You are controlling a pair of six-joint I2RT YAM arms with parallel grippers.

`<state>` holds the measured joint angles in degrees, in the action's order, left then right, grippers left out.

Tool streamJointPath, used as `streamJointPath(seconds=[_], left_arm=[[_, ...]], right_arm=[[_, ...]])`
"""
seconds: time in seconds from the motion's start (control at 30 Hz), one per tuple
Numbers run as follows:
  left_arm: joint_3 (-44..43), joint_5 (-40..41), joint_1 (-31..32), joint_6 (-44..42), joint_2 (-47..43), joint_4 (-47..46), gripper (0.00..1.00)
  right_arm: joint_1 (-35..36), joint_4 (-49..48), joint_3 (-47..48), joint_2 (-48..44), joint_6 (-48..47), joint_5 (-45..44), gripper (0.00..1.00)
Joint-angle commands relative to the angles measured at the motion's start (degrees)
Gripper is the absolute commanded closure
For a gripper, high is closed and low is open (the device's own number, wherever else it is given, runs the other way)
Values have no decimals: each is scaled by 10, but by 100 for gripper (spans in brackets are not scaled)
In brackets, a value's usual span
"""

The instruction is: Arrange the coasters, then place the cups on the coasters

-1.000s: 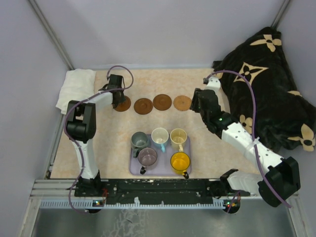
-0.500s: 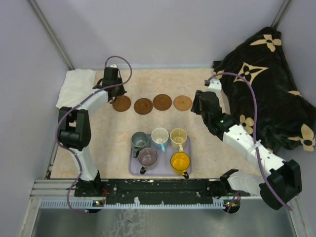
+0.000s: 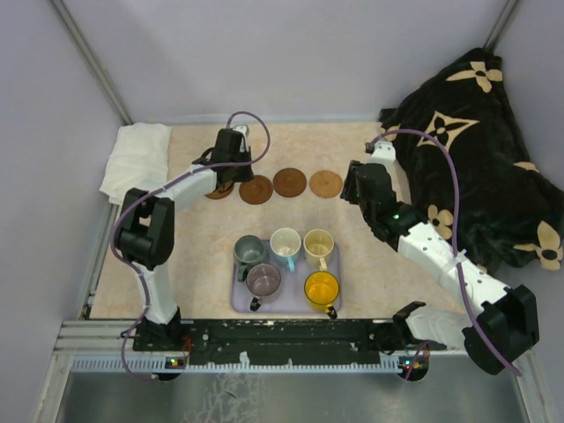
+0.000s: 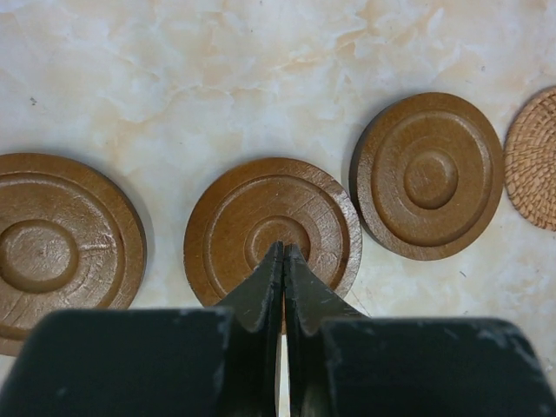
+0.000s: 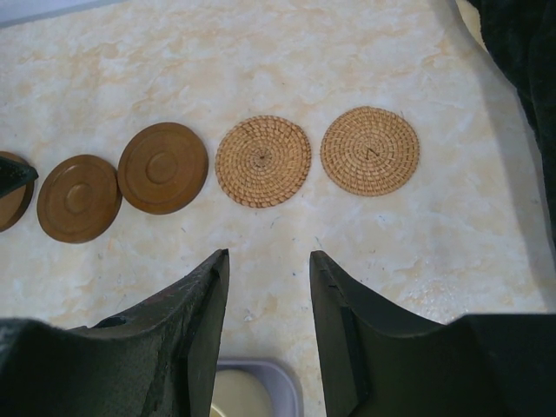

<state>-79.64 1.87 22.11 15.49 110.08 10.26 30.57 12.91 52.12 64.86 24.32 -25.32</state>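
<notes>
Five round coasters lie in a row across the far half of the table. Three are brown wood [image 4: 61, 243] [image 4: 272, 226] [image 4: 430, 174] and two are woven tan [image 5: 263, 161] [image 5: 370, 150]. My left gripper [image 4: 284, 252] is shut with nothing in it, its tips hanging over the middle wooden coaster [image 3: 256, 189]. The left arm covers part of the leftmost coaster [image 3: 218, 189]. My right gripper [image 5: 268, 256] stands open and empty near the woven coasters. Five cups stand on the lavender tray [image 3: 239, 303]: grey-green [image 3: 248, 251], white with a blue handle [image 3: 285, 242], cream [image 3: 318, 243], mauve [image 3: 263, 279] and yellow [image 3: 322, 288].
A folded white towel [image 3: 137, 157] lies at the table's far left corner. A black blanket with tan flowers [image 3: 480, 167] is heaped along the right side, close behind my right arm. Grey walls close in the back and the sides.
My left gripper has lifted off the leftmost coaster and swung right to above the second one. The right arm has barely moved.
</notes>
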Motion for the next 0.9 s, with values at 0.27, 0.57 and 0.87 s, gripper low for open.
streamJointPath(seconds=[0.27, 0.57, 0.87], left_arm=[[-24, -33, 2, -10, 52, 2, 94], [-35, -42, 13, -11, 80, 10, 94], [-41, -26, 13, -5, 94, 20, 95]], right_arm=[[-3, -27, 0, -19, 11, 0, 57], [-3, -28, 5, -10, 11, 1, 57], [-2, -26, 9, -3, 8, 0, 57]])
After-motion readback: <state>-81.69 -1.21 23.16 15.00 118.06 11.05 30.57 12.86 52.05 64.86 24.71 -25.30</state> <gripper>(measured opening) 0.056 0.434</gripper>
